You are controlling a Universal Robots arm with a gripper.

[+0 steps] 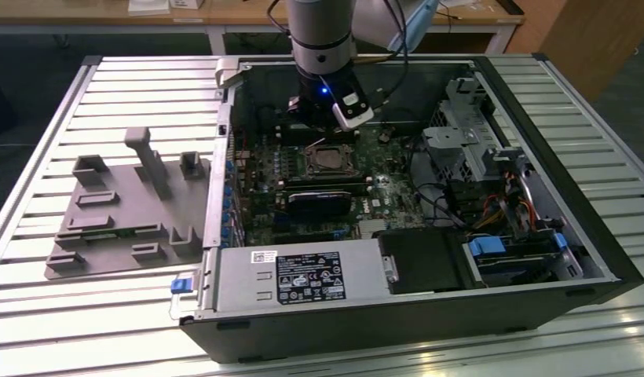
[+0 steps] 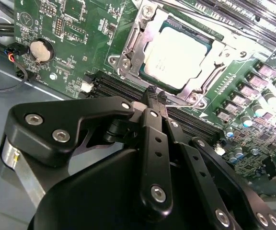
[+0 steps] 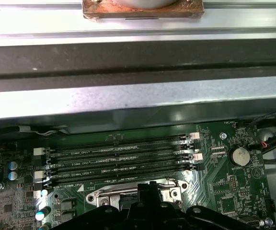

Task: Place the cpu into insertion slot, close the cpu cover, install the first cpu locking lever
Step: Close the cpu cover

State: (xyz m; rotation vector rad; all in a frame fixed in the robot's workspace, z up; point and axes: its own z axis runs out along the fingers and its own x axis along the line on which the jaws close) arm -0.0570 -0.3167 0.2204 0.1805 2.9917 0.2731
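- The jaws are drawn together, fingertips (image 2: 150,100) almost meeting. You can't tell from here whether a thin lever wire is pinched between them. They sit at the edge of the cover (image 2: 137,50), between it and the memory slots (image 2: 114,86).
- The chip (image 2: 176,57) lies flat in the socket (image 2: 147,74), and the cover looks lowered over its edges. Whether a lever is hooked down is not clear.
- Watch for a slip: the tips are hard by the memory slots and the small parts on the green board (image 2: 71,28), so a sideways skid could scrape them.
- If the cover isn't fully flat, pushing a lever down could load the chip unevenly and hurt the socket contacts beneath.
- A sprung lever let go early could snap back against the jaws or the cover.
- Mind the cables (image 1: 400,39) hanging beside the arm above the case's far wall. They could snag as the wrist turns.
- The open computer case (image 1: 406,322) holds the board. It also holds a black card (image 1: 322,203) near the socket, a labelled power supply (image 1: 301,275) along its near edge, and drives with wiring at the exterior view's right.
- On the bench (image 1: 49,314), by the case's side on the exterior view's left, lies a grey moulded tray (image 1: 112,228). Its long slot holds a thin green memory stick; the other pockets look bare.
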